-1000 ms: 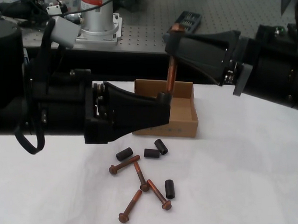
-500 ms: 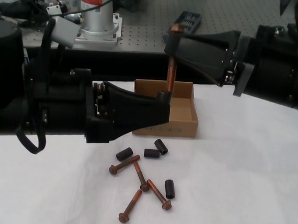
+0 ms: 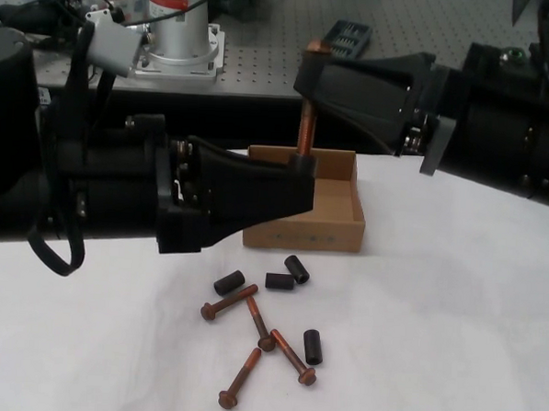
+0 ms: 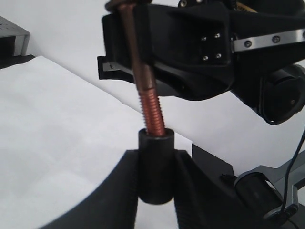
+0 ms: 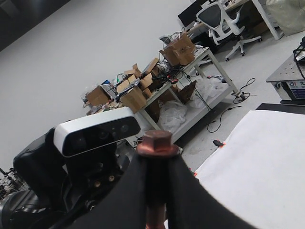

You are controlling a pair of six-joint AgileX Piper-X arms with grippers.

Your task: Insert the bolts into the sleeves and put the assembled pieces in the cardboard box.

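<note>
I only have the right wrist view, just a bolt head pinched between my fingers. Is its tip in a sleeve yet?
Observer: Yes. In the left wrist view the bolt has its threaded end inside the top of the sleeve, with most of the thread showing above it.
Operator: What's holding that sleeve?
Observer: The left gripper, shut on it from both sides.
Operator: Anything left on the bench?
Observer: Four loose bolts and four loose sleeves lie on the white cloth in front of the cardboard box.
</note>
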